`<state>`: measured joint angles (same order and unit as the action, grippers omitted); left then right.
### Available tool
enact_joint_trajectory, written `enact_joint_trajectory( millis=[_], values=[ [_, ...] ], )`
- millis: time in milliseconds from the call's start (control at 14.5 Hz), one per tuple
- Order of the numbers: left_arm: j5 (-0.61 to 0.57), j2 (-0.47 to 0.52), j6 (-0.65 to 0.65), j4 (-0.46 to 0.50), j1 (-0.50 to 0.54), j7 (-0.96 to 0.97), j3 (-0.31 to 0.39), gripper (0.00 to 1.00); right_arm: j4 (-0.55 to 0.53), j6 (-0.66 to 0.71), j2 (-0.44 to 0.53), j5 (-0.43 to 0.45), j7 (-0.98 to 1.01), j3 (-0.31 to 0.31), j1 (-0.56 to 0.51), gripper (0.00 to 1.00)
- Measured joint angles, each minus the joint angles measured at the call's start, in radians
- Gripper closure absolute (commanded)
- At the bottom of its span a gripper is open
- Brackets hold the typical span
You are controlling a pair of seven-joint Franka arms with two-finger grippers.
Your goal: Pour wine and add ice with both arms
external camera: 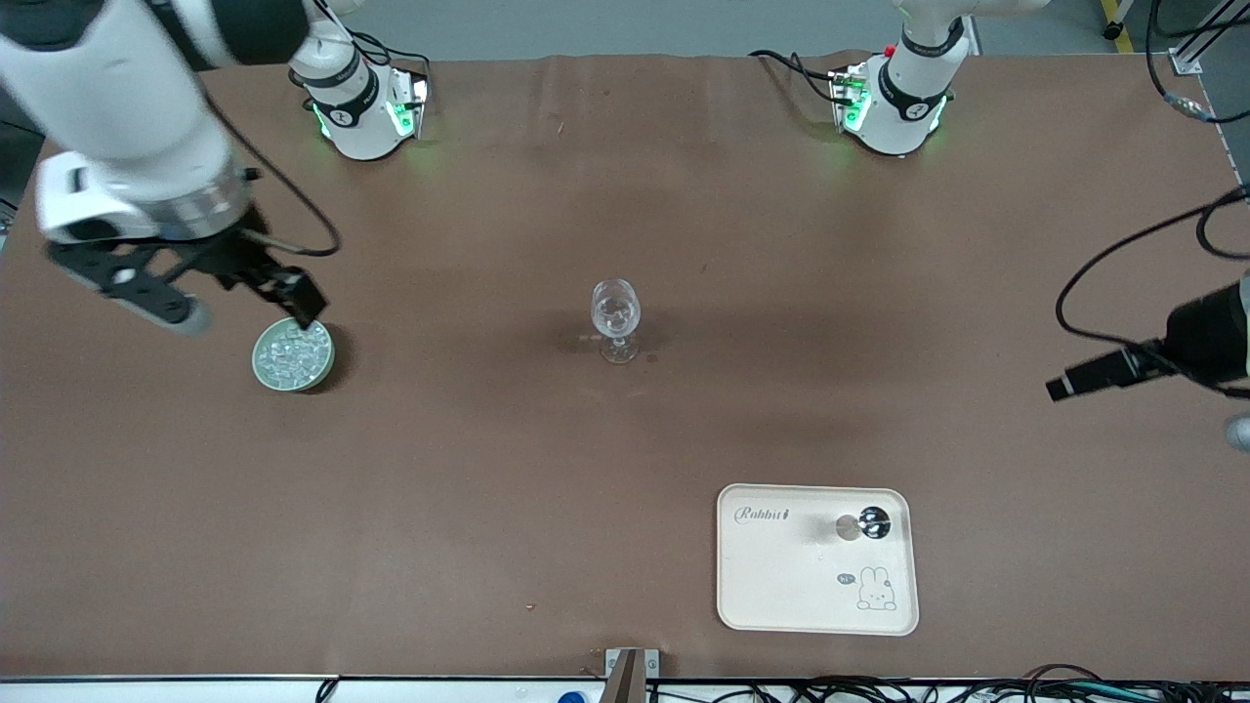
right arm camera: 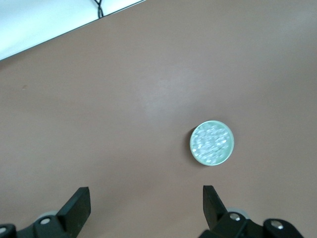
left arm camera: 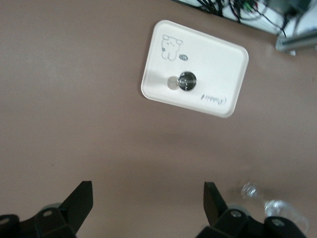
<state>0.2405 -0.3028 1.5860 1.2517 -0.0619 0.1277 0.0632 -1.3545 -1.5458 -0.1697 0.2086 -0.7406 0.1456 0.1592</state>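
The ice [external camera: 293, 350] is a heap of small clear cubes in a pale green round dish [external camera: 260, 371] toward the right arm's end of the table. My right gripper [external camera: 250, 312] hangs open and empty high above the table. In the right wrist view the ice [right arm camera: 212, 141] lies off to one side of the open gripper [right arm camera: 146, 198]. A clear stemmed glass [external camera: 615, 317] stands upright mid-table. My left gripper [external camera: 1147, 408] is open and empty in the air at the left arm's end. The left wrist view shows it [left arm camera: 148, 198] with the glass [left arm camera: 270, 204] at the edge.
A cream tray [external camera: 781, 586] with a rabbit drawing lies nearer the front camera than the glass. A small dark round object [external camera: 874, 522] sits on it. The tray also shows in the left wrist view [left arm camera: 218, 64]. Cables run along the table's front edge. No bottle shows.
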Motion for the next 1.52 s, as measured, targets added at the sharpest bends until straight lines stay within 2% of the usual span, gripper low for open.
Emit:
enact_joint_trajectory(
  millis=[207, 345, 483, 828, 1034, 1310, 1517],
  values=[
    [-0.084, 0.129, -0.002, 0.113, -0.012, -0.079, -0.021, 0.01, -0.001, 0.001, 0.014, -0.059, 0.205, -0.084, -0.058, 0.0],
    [-0.136, 0.21, -0.001, 0.178, -0.019, -0.087, -0.067, 0.01, -0.002, 0.013, 0.026, -0.091, 0.37, -0.173, -0.073, 0.0],
    [-0.157, 0.279, -0.001, 0.234, -0.026, -0.086, -0.1, 0.01, -0.014, 0.025, 0.041, -0.106, 0.466, -0.218, -0.089, 0.0],
    [-0.161, 0.378, 0.0, 0.326, -0.024, -0.091, -0.099, 0.0, -0.079, 0.019, 0.086, -0.114, 0.545, -0.225, -0.116, 0.0],
    [-0.162, 0.375, 0.006, 0.343, -0.024, -0.092, -0.099, 0.0, -0.094, 0.018, 0.114, -0.137, 0.572, -0.24, -0.116, 0.0],
    [-0.165, 0.367, 0.074, 0.39, -0.023, -0.093, -0.098, 0.0, -0.124, 0.008, 0.145, -0.198, 0.638, -0.294, -0.119, 0.0],
    [-0.205, 0.365, 0.077, 0.392, -0.025, -0.099, -0.1, 0.0, -0.14, -0.004, 0.145, -0.206, 0.642, -0.297, -0.118, 0.0]
  ],
)
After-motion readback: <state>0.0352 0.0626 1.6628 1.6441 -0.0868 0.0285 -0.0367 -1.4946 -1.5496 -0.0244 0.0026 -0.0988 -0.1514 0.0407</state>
